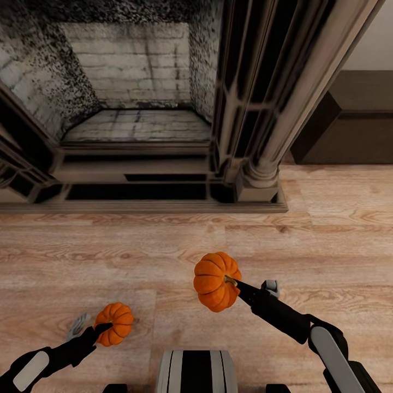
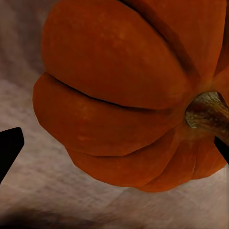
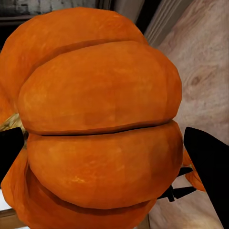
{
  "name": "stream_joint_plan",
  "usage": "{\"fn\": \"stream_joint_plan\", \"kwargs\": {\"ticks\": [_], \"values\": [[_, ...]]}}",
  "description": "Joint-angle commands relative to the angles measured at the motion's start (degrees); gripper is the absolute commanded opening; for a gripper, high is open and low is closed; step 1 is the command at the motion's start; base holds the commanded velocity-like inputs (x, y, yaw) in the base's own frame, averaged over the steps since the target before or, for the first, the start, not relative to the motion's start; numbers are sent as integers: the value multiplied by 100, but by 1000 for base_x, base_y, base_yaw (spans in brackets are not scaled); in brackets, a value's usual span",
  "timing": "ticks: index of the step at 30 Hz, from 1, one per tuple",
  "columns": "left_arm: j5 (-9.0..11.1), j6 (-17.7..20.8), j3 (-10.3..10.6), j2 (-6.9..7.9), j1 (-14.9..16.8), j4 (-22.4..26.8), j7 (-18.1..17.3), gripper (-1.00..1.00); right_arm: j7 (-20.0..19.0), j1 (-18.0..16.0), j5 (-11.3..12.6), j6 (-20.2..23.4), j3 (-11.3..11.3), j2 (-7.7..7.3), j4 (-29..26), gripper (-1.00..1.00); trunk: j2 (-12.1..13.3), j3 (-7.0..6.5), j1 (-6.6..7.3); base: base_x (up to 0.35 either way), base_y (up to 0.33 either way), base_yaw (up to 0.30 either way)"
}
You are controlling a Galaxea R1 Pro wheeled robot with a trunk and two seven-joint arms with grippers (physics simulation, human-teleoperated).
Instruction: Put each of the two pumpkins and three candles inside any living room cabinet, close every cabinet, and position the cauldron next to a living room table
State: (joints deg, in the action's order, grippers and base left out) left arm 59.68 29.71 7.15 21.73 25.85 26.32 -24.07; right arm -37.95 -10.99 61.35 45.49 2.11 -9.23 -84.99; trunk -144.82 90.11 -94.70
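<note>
Black arms (image 1: 275, 310) (grey-white panels), striped trunk (image 1: 196, 371).

Pumpkins (image 1: 216, 279) (image 1: 114, 323): matt orange, ribbed skin; floor (image 1: 327, 229): pale grained wood; fireplace (image 1: 131, 76): sooty rough brick; cabinet (image 1: 355, 131): dark matt wood.

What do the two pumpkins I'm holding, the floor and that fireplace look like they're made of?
The left pumpkin and right pumpkin look like matte orange rind with ribbed lobes and a dry brown stem, possibly real or plastic. The floor looks like pale wood planking, with visible grain and knots. The fireplace appears to be whitish brick, blackened by soot, framed by a smooth stone-like column.
</note>
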Motion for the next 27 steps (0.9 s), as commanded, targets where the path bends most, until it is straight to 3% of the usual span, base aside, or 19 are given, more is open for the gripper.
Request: {"fn": "stream_joint_plan", "kwargs": {"ticks": [1,5,14,20,27], "values": [[-123,-44,-21,-2,-1,-13,94,100,-2,0,9,4,0,0,0,-100,-1,22,-4,0,0,0],[-123,-44,-21,-2,-1,-13,88,100,-2,0,9,4,0,0,0,-100,-6,111,-14,0,0,0],[-125,-74,9,-11,-1,-13,81,100,-2,0,9,4,0,-2,0,-100,-6,111,-14,38,-30,0],[-131,-117,28,-11,-1,-13,-235,100,-3,0,9,4,0,-16,0,-100,-6,111,-14,11,-9,0],[-132,-131,3,-4,-1,-13,-312,100,-5,0,9,4,0,-18,0,-100,-6,111,-14,0,0,0]]}}
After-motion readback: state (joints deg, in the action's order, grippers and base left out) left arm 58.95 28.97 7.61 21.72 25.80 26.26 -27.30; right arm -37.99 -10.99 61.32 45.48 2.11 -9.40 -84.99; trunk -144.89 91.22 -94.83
